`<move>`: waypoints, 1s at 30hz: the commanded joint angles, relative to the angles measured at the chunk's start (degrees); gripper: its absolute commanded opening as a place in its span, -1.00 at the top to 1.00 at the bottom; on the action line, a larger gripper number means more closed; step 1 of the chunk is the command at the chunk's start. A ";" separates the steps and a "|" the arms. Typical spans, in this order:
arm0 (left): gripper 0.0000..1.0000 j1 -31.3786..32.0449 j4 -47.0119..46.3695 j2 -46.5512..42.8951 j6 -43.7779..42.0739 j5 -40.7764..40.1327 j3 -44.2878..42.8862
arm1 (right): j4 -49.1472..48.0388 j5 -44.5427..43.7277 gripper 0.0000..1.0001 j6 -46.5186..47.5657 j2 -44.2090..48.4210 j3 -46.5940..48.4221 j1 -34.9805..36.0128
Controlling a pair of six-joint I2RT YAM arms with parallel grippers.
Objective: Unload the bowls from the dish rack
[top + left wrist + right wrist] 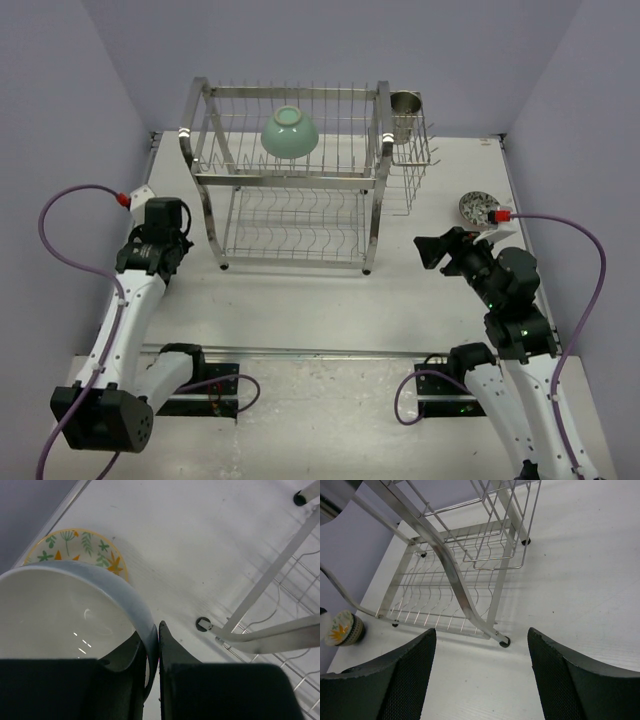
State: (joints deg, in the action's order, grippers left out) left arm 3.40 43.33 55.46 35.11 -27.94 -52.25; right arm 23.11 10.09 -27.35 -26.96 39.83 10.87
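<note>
Left gripper (152, 641): clamped on pale bowl (60, 615) rim (floral bowl (82, 545) just beyond).
Right gripper (481, 652): spread wide, empty.
Dish rack (285, 180): mint bowl (290, 132) on top tier; foot (202, 624) near the pale bowl.

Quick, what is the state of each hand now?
Left hand: closed on the rim of a pale blue round ceramic bowl.
Right hand: open, holding nothing.

A shiny steel cup (405, 103) stands upright, well beyond the right gripper (422, 253) and toward the back. A white table (300, 300) spreads beneath the right gripper and beneath the left gripper (158, 632). Plain lilac walls (330, 40) rise behind the two grippers and on both outer sides.
</note>
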 commanded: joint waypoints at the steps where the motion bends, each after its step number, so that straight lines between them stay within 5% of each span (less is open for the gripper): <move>1: 1.00 -2.95 -5.36 1.30 -5.84 1.75 0.57 | -1.58 1.25 -0.49 0.37 -0.02 -0.20 0.11; 15: 1.00 -13.06 -7.30 10.28 -9.18 4.83 2.06 | -1.32 0.81 -0.49 0.46 0.42 -0.28 0.11; 30: 1.00 -15.44 -8.70 19.68 -8.48 4.30 -0.22 | -1.05 0.81 -0.49 0.37 1.39 -0.37 0.11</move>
State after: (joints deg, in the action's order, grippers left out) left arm -11.27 36.84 74.54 27.79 -23.20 -49.78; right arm 23.11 10.09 -27.35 -25.74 39.81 10.87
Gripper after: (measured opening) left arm 0.111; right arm 0.743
